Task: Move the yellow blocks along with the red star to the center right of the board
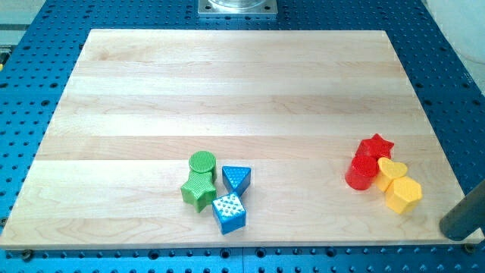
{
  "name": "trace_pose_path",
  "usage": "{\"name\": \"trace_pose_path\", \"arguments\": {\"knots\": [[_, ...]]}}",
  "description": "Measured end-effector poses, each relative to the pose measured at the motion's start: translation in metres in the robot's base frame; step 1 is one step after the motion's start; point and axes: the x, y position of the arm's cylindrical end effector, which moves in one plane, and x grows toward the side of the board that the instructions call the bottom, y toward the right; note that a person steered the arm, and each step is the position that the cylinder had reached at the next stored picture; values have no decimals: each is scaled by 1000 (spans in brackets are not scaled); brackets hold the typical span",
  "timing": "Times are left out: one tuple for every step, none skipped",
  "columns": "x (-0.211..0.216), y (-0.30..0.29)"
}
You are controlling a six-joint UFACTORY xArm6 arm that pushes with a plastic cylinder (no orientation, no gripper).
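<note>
Rod enters from the view's bottom right corner, leaning up-right out of frame. My tip (455, 232) sits at the desk's (227, 91) right-bottom edge, about over the blue perforated base (45, 45); whether it touches down I cannot tell. No hand on this rig, just the bare rod, so nothing to open or clamp.

Nearest to the tip, up and to its left: yellow hexagon block (402, 194), apart from the tip, not touching. Just beyond it, yellow heart block (390, 171), touching the hexagon. Yellow count: 2.

Next out, same direction: red cylinder block (361, 173), pressed against the heart's left side. Red star (376, 146) behind it, touching cylinder and heart. Red count: 2. All four form one tight cluster at the board's lower right, a bit below center right.

Far left of the tip, well apart from that cluster: blue cube block (229, 212), then blue triangle block (236, 178), green star block (198, 190), green cylinder block (202, 163). Blue: 2, green: 2. Packed together, lower middle.

Farthest, at the view's top: grey metal mount (237, 7).
</note>
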Motion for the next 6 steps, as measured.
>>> {"name": "trace_pose_path", "arguments": {"knots": [[-6,-13],[-17,-56],[-45,-81],[-81,-86],[-116,-88],[-130,-88]]}}
